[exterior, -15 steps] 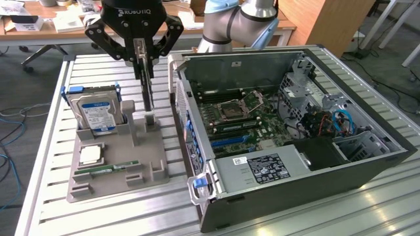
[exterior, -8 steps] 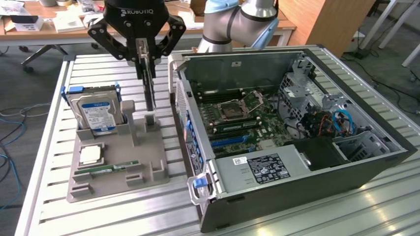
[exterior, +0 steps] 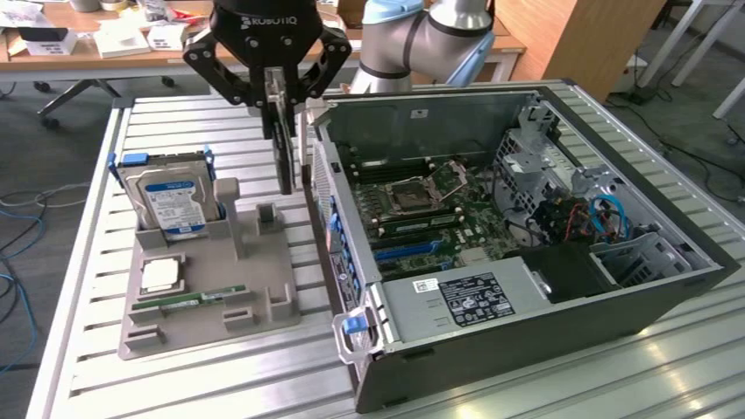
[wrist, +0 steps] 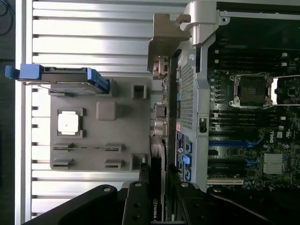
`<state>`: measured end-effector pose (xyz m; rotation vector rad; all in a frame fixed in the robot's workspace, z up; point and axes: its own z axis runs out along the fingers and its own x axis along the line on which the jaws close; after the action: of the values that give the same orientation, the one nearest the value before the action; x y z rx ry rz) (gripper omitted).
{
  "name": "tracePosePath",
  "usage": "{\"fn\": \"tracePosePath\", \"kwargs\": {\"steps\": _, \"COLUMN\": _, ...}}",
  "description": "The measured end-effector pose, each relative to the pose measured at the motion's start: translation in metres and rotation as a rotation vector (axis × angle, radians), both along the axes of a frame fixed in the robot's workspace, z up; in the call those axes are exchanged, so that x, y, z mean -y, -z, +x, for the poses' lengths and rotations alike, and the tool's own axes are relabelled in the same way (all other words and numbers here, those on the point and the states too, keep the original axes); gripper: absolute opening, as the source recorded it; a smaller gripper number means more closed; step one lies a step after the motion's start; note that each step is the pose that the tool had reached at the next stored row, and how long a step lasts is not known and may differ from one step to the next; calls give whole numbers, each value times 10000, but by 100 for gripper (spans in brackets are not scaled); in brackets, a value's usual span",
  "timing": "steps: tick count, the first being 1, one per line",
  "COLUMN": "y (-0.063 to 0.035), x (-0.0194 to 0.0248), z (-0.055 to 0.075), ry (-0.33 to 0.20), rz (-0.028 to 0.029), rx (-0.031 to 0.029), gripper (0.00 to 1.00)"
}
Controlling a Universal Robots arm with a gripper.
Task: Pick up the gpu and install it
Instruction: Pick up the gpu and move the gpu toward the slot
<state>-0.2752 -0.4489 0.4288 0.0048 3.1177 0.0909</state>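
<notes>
Hanging from the gripper (exterior: 277, 94), the gpu (exterior: 283, 148) is upright over the slatted table (exterior: 198, 118), edge-on to the exterior camera, long side roughly level. Jaws narrowed partway onto the card's upper edge, one finger on each face, so the card is held. Position: just beside the outer wall of the open computer case (exterior: 652, 288), on the exterior view's left of it, between that wall and the grey fixture (exterior: 222, 292). The card is outside the case. Wrist view: gpu (wrist: 159, 112) runs away from the gripper (wrist: 158, 187) as a thin dark edge, with the silvery bracket (wrist: 161, 40) at the far end and black fingers (wrist: 136, 201) on either side. Fixture contents: hard drive (exterior: 169, 201) with blue rails standing in its slot, a square processor (exterior: 160, 275) lying flat, a green memory stick (exterior: 187, 299) standing on its long edge beside the processor. Inside the case: motherboard (exterior: 420, 209) with its processor socket (exterior: 417, 188) and the power supply (exterior: 460, 301) along the near side.
</notes>
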Motion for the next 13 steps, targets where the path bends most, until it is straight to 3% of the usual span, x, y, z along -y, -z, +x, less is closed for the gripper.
{"fn": "tracePosePath", "kwargs": {"steps": 13, "y": 0, "x": 0, "z": 487, "ry": 0, "rz": 1, "rx": 0, "gripper": 26}}
